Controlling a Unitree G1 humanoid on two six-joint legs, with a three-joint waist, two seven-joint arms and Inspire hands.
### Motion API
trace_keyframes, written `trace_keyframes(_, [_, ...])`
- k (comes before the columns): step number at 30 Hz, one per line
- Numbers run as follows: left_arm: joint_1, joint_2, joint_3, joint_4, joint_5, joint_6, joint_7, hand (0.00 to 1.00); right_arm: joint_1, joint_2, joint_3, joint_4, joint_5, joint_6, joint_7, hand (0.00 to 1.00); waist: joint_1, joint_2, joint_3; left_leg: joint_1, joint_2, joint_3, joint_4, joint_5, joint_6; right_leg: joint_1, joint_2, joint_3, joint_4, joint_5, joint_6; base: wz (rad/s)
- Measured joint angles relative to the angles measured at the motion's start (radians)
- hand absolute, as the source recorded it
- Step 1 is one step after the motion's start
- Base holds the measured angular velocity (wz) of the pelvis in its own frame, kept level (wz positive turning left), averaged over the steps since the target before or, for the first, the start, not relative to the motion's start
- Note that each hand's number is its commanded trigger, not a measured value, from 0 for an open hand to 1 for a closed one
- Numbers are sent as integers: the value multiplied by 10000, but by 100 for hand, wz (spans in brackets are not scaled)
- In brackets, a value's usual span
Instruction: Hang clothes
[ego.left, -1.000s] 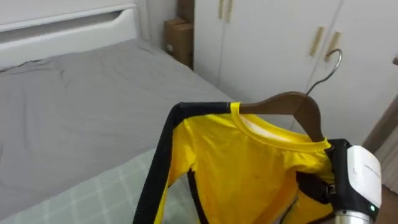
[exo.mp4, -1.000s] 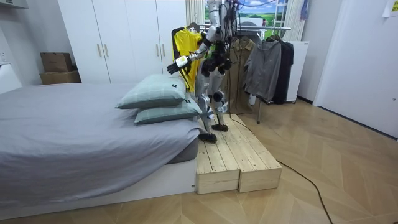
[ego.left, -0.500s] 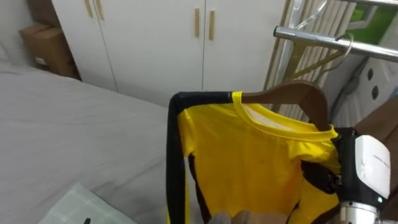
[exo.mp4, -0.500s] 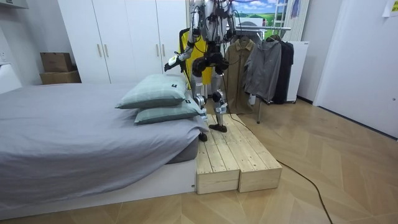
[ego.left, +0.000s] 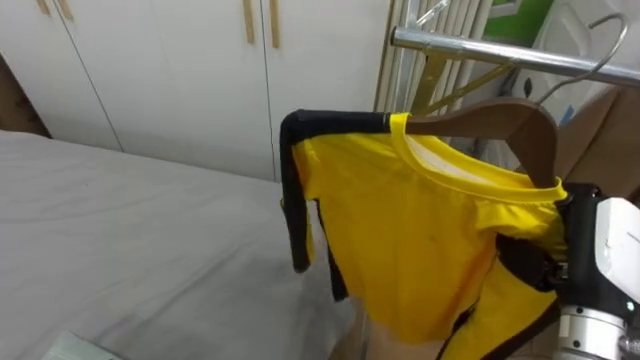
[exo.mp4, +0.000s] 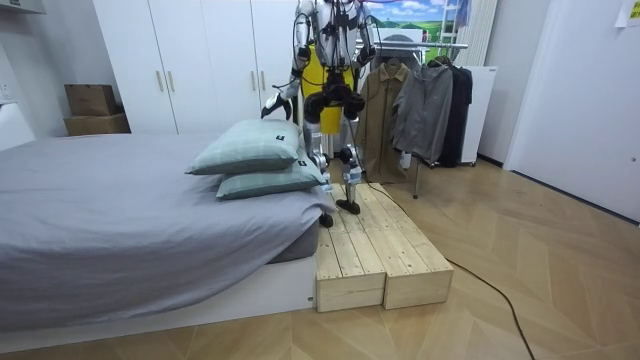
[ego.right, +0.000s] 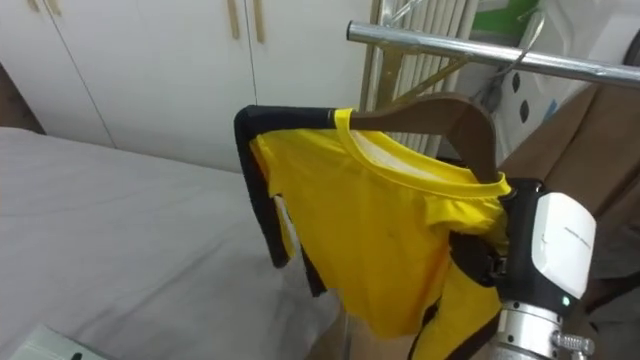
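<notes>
**A:** While the wire hook (ego.left: 555, 88) sits so near the metal rail (ego.left: 470, 50) at the upper right of the left eye view, what would you watch?

**B:** Height first, I think; the hook's open side should rise clear of the rail, pass over it, then sink until the wire bears the weight; whether it has caught yet I cannot tell.

**A:** And the grasp?

**B:** The right hand (ego.left: 580, 280), at the lower right, is clenched on the yellow shirt (ego.left: 420, 240) at its shoulder, over the end of the wooden hanger (ego.left: 500, 115); holding one end may tilt it, so level it first.

**A:** Where is the shirt itself?

**B:** Draped on the hanger, centre frame, left of that hand, above the bed (ego.left: 120, 230); the left hand (exo.mp4: 272, 103) reaches toward the room view's left.
</notes>
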Motion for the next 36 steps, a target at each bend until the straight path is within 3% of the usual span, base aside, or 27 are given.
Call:
trace_keyframes(9, [310, -41, -16, 155, 18, -5, 54, 0, 29, -17, -2, -376, -169, 78, 328, 100, -47, -107, 53, 151, 28, 204, -122, 2, -1, 50, 65, 80, -24, 5, -10, -4])
trace_keyframes(17, [610, 26, 34, 235, 99, -190, 508, 0, 132, -213, -59, -1091, -405, 128, 404, 100, -62, -241, -48, 244, 159, 315, -125, 0, -3, 242, 197, 253, -368, 224, -60, -8])
trace_keyframes(21, [610, 40, 114, 649, 113, -260, 629, 0, 132, -326, -64, -1093, -426, 151, 407, 100, -114, -244, -49, 270, 175, 316, -125, 0, -3, 253, 232, 318, -345, 239, -82, -5])
trace_keyframes(29, [745, 99, 232, 721, 412, -232, 764, 0, 119, -413, -554, -1129, -342, 199, 456, 100, -284, -301, -16, 357, 261, 537, -126, -11, -23, 363, 318, 463, -517, 326, -119, -5])
trace_keyframes(36, [770, 115, 324, 712, 573, -176, 854, 0, 111, -458, -1041, -839, 339, 194, 551, 100, -295, -363, 6, 352, 326, 346, -126, -7, -35, 547, 286, 306, -585, 386, -193, 6])
